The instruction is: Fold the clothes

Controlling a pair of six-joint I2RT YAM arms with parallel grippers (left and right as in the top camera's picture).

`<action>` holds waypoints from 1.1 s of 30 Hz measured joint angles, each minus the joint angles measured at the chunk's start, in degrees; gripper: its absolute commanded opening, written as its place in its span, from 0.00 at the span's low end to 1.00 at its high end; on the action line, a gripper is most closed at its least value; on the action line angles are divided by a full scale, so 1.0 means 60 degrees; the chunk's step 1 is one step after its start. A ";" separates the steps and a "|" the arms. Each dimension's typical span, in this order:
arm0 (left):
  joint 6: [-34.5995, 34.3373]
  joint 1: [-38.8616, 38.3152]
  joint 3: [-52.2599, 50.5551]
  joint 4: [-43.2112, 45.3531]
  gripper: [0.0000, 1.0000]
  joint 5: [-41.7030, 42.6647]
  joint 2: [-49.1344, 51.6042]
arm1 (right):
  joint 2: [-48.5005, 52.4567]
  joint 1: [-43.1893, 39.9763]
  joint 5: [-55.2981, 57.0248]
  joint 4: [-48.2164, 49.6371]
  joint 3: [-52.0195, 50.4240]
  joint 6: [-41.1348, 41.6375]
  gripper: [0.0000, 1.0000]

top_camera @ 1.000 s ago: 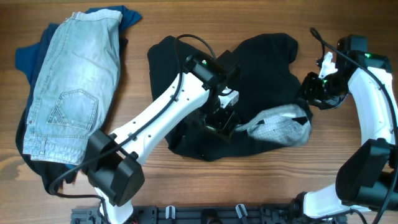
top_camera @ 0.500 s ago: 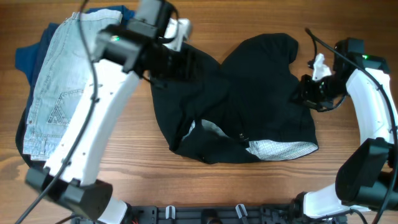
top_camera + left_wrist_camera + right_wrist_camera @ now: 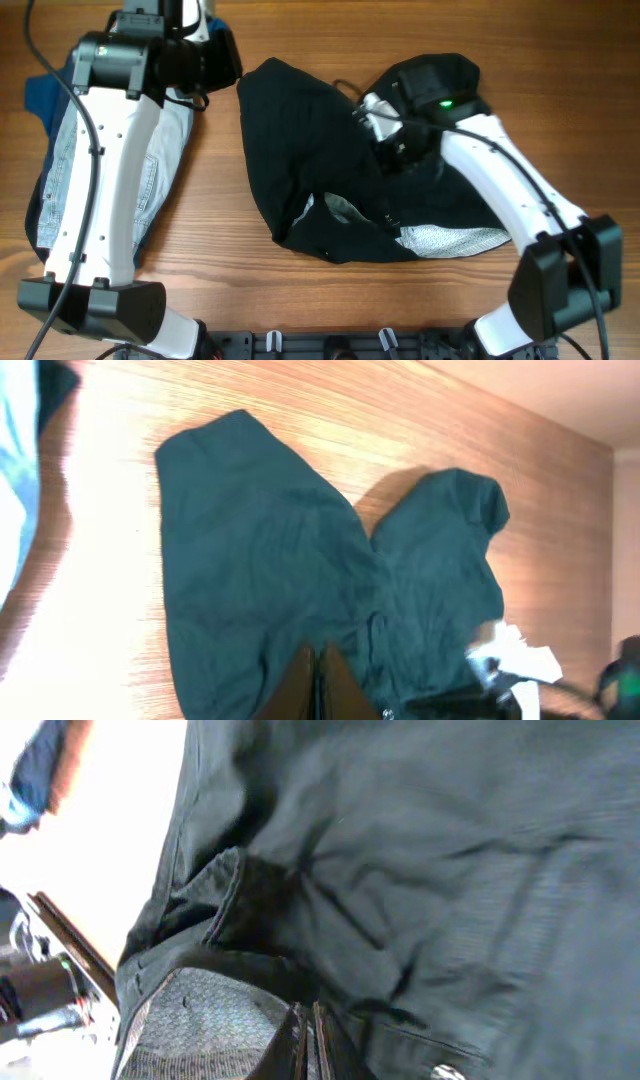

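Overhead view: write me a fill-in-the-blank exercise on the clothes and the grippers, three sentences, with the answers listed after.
1. The black shorts lie on a table made of ___.
2. The denim shorts lie on the robot's ___ side of the table.
3. The right gripper hangs above the black shorts with its fingers ___.

Missing words: wood; left; shut

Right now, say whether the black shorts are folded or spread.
Spread, rumpled: the black shorts lie with both legs apart, pale waistband lining exposed.
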 measured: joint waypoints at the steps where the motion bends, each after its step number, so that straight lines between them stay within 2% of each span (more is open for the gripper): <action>1: -0.0047 0.0051 0.0000 -0.0007 0.04 -0.0015 0.0000 | 0.0189 0.0240 -0.0007 -0.0007 0.0000 0.0000 0.04; 5: -0.0087 0.0095 0.0000 -0.0004 0.04 -0.0015 0.0000 | 0.0765 0.1239 -0.0033 -0.0138 -0.0011 0.0000 0.04; 9: -0.0095 0.0095 0.0000 -0.0007 0.04 -0.0270 0.0000 | 0.0776 0.2007 -0.0754 -0.0994 -0.0018 -0.0004 0.04; 18: -0.0124 0.0841 0.0000 -0.0004 0.04 -0.0565 0.0000 | 0.0776 0.2554 -0.1541 -0.2575 -0.0018 -0.0029 0.04; 24: -0.0124 0.1708 0.0000 -0.0004 0.05 -0.0594 0.0000 | 0.0324 0.3450 -0.1694 -0.2776 -0.0022 -0.0025 0.04; 33: -0.0124 0.1792 0.0000 0.0036 0.05 -0.0594 0.0000 | 0.0091 0.3442 -0.1719 -0.2426 0.0091 -0.0025 0.06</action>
